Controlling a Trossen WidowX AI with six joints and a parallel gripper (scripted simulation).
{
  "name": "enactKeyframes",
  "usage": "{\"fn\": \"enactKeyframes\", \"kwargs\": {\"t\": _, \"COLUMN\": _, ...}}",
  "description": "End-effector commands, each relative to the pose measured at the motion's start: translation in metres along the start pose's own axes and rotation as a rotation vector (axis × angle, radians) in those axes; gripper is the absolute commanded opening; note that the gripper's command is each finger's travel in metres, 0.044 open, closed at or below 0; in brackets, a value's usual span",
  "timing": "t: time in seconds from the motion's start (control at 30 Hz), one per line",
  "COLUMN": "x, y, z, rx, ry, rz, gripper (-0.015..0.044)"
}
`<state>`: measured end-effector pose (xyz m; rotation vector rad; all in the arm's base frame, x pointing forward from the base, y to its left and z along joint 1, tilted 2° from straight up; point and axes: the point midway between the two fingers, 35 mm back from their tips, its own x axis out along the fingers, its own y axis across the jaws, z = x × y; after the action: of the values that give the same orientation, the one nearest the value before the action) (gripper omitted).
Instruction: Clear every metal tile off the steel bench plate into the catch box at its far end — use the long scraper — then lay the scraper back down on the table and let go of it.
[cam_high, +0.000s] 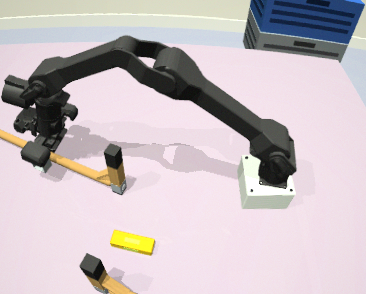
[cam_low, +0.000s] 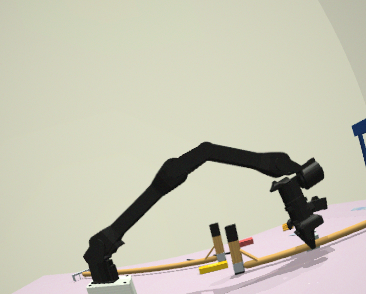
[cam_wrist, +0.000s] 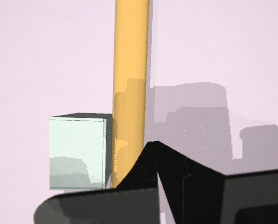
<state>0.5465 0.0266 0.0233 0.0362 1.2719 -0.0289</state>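
Observation:
My gripper (cam_low: 313, 245) (cam_wrist: 154, 145) is shut with nothing between its fingertips. It points down low over a long orange rod (cam_high: 80, 167) (cam_low: 285, 255) (cam_wrist: 131, 55) that lies on the table. In the wrist view the fingertips overlap the rod's right edge; contact cannot be told. A pale green cube (cam_high: 42, 168) (cam_wrist: 77, 152) sits close against the rod's left side in the wrist view. The rod's near end has an upright orange post with a black top (cam_high: 113, 156) (cam_low: 231, 232). I cannot make out a steel bench plate, metal tiles, a catch box or a scraper for certain.
A yellow block (cam_high: 132, 242) (cam_low: 213, 267) lies between the first post and a second black-topped post (cam_high: 92, 265) (cam_low: 215, 230). A red block (cam_low: 246, 242) lies behind the posts. Blue and grey crates (cam_high: 310, 22) stand at the back right of the top view.

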Motion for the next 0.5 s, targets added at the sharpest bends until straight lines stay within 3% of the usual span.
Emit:
{"fn": "enactKeyframes", "kwargs": {"t": 0.0, "x": 0.002, "y": 0.009, "z": 0.000, "rx": -0.005, "ry": 0.002, "rz": 0.005, "gripper": 0.0000}}
{"fn": "enactKeyframes", "kwargs": {"t": 0.47, "x": 0.002, "y": 0.022, "z": 0.002, "rx": -0.005, "ry": 0.000, "rz": 0.007, "gripper": 0.0000}}
